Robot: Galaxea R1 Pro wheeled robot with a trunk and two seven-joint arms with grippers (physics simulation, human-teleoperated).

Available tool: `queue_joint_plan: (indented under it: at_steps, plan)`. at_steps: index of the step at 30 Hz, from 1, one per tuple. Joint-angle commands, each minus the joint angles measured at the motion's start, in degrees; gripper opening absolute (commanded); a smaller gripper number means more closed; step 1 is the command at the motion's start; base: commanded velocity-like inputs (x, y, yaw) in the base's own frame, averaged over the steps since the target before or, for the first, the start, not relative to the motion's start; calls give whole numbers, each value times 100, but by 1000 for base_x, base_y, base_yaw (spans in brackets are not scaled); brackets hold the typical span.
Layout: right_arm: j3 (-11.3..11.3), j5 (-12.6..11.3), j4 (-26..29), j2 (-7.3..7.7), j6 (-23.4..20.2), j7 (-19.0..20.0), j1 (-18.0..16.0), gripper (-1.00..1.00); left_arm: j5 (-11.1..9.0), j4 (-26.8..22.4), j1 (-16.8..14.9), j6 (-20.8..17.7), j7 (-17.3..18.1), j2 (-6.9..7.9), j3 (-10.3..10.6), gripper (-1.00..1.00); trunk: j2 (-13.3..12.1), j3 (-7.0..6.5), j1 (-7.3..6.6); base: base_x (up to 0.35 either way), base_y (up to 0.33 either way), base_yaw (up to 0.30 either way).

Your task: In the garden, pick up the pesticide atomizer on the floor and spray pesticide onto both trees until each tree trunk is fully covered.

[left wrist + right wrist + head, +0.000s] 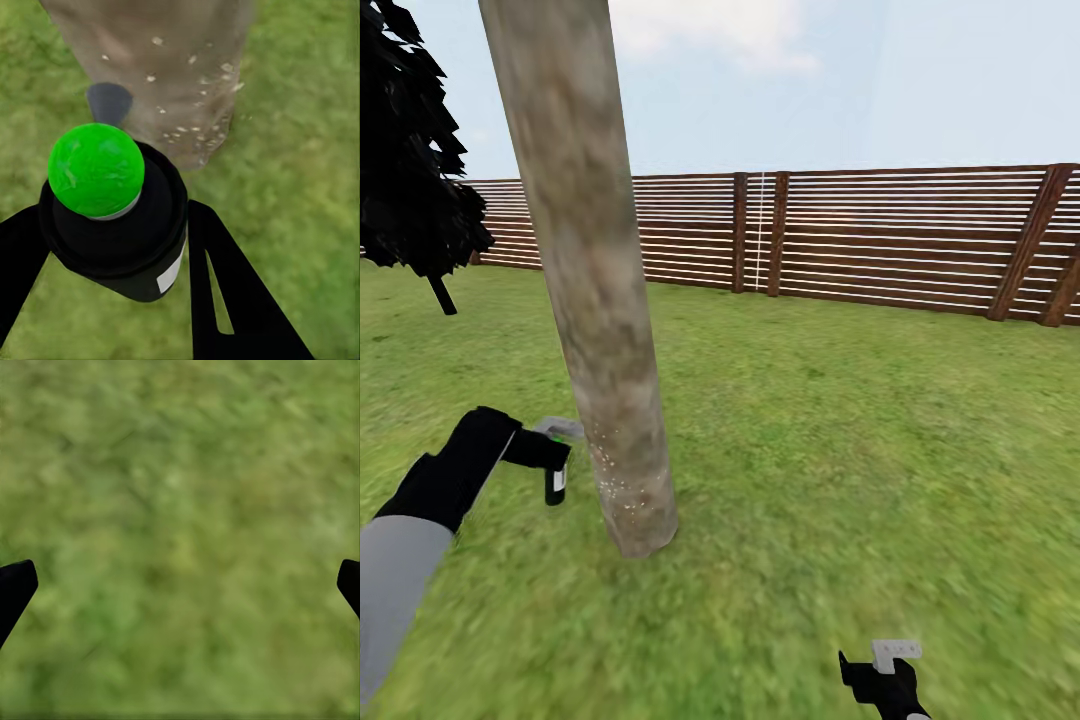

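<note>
Beside one tree trunk, left tool gripping one atomizer

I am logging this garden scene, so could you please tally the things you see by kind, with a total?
Thick pale tree trunk, white specks low on it: 1
Black-leaved slim tree: 1
Pesticide atomizer, black with green top: 1
Grippers: 2, left gripper shut on the atomizer, right gripper open
Wooden fence: 1
Total: 6

Bright, flat daylight; soft, blurry renders throughout.
</note>
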State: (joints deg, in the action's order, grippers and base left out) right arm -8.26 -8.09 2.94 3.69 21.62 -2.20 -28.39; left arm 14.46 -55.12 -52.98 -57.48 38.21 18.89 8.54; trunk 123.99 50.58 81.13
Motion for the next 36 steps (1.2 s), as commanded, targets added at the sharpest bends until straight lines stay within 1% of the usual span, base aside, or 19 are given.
queue_joint_plan:
  at_steps: [1,5,8,10,13,15,16,17,18,20,21,22,23,25,26,27,29,31,36]
  plan:
    - [0,0,-1,0,0,0,0,100,-4,-5,-157,-24,0,23,-1,-100,0,1,0,0,0,0]
    - [0,0,-1,0,0,0,0,100,-2,5,-270,-29,2,57,5,-100,0,1,0,0,0,0]
    - [0,0,-2,0,0,0,-1,100,5,67,-196,-1,-36,43,43,-100,0,1,0,0,0,0]
    - [0,0,-2,0,0,0,0,100,59,123,-178,11,-89,37,49,-100,0,1,0,0,0,0]
    - [0,0,-3,0,0,0,0,100,125,1035,-161,177,-162,23,41,-100,0,1,0,0,0,0]
    - [0,0,-4,0,0,0,0,100,129,1497,-161,597,-265,9,34,-100,0,1,0,0,0,0]
    - [0,0,-3,0,0,0,0,100,107,1972,-160,1040,-627,-59,12,-100,0,1,0,0,0,0]
    - [0,0,-3,0,0,0,0,100,84,2278,-160,1227,-891,-135,-1,-100,0,1,0,0,0,0]
    - [0,0,-4,0,0,0,0,100,77,2412,-160,1319,-991,-178,-4,-100,0,1,0,0,0,0]
    - [0,0,-4,0,0,0,0,100,66,2790,-160,1678,-1134,-300,-15,-100,0,1,0,0,0,0]
    - [0,0,-1,0,0,0,0,100,59,3171,-160,1914,-1184,-401,-20,-100,0,1,0,0,0,0]
    - [-3,13,9,0,0,11,0,100,7,3447,-160,2067,-1266,-468,-43,-100,0,1,0,0,0,0]
    - [-6,21,11,0,4,14,0,100,-102,3551,-160,2139,-1355,-512,-71,-100,0,1,0,0,0,0]
    - [-12,31,20,0,8,17,-1,100,-530,3746,-160,2248,-1955,-629,-130,-100,0,1,0,0,0,0]
    - [-16,35,21,0,8,18,-1,100,-792,3889,-135,2387,-2331,-693,-144,-100,0,1,0,0,0,0]
    - [-17,40,17,0,9,23,0,100,-911,4007,-68,2602,-2467,-731,-148,-100,0,1,0,0,0,0]
    - [-17,43,14,0,9,25,0,100,-981,4084,7,2812,-2534,-760,-155,-100,0,1,0,0,0,0]
    - [-18,44,6,0,9,26,0,100,-1006,4075,212,2883,-2561,-745,-159,-100,0,1,0,0,0,0]
    - [-18,60,3,3,7,25,0,100,-1030,4108,265,2884,-2564,-746,-167,-100,0,1,0,19,0,0]
